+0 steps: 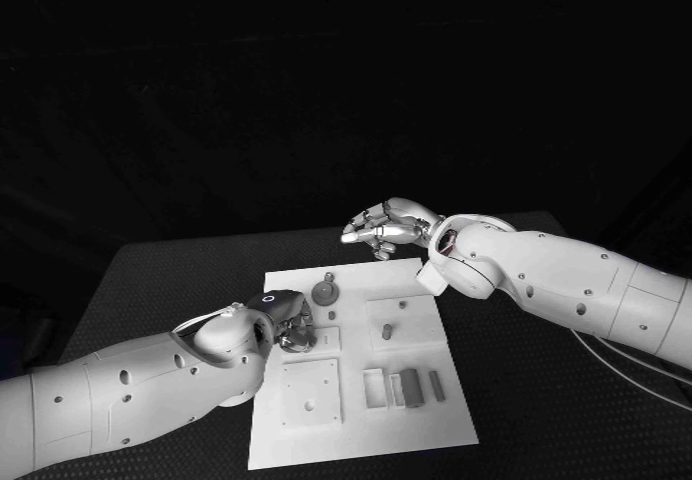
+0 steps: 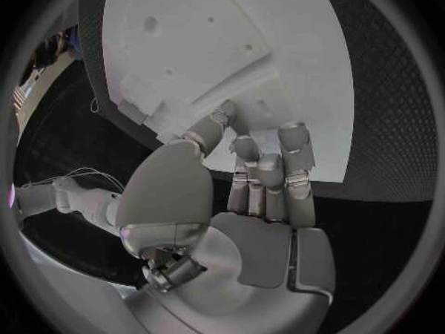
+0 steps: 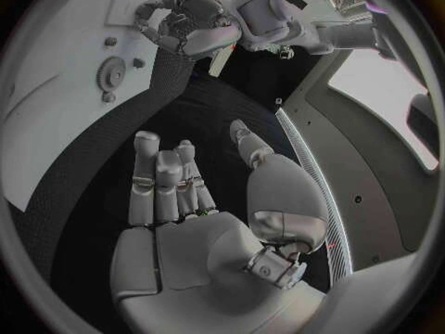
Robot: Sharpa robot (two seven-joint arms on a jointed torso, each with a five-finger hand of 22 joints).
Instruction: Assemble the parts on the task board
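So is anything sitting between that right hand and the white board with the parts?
Nothing visible does. The right hand hovers open past the far edge of the task board, with only bare black table between them.

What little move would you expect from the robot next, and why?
Probably the left robot hand lowers a little onto the white rectangular task board to place a part: it hangs over the board's left side with fingers closed on it. The right robot hand, holding nothing, is beyond the board's far edge.
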